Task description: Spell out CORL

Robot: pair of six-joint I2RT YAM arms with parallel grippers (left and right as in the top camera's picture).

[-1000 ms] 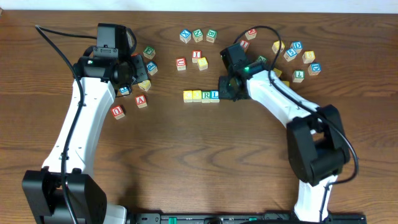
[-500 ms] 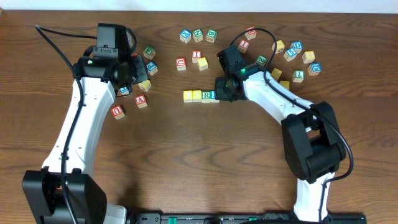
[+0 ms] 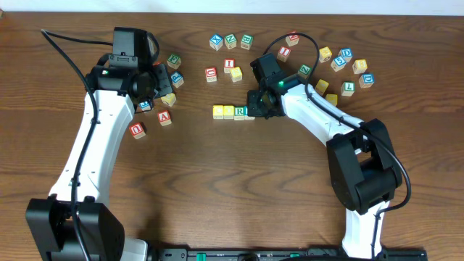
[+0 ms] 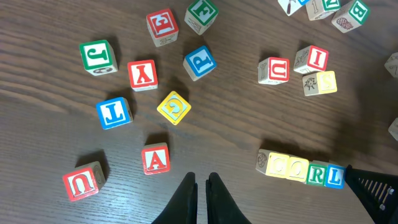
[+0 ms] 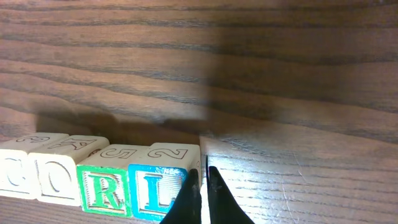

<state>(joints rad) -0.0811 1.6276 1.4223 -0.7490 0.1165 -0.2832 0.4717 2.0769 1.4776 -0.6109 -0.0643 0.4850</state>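
Four cubes stand in a row: yellow C (image 3: 218,112), yellow O (image 3: 229,112), green R (image 3: 240,112) and blue L (image 3: 250,112). The row also shows in the left wrist view, C (image 4: 277,164) to L (image 4: 334,176). In the right wrist view they read C (image 5: 15,174), O (image 5: 59,177), R (image 5: 104,186), L (image 5: 155,190). My right gripper (image 5: 202,171) is shut and empty, with its tips against the L cube's right side; it shows in the overhead view (image 3: 259,109). My left gripper (image 4: 200,177) is shut and empty, above the left cluster (image 3: 154,85).
Loose cubes lie around. A red A (image 3: 164,117) and a red U (image 3: 137,130) are by the left arm. Others sit at the back middle (image 3: 230,41), and a red U and I (image 3: 211,73) with a yellow cube (image 3: 235,74) lie behind the row. A cluster is at the back right (image 3: 346,69).
My right gripper has moved left against the L cube, and the row has shifted slightly left. The left arm has not moved.
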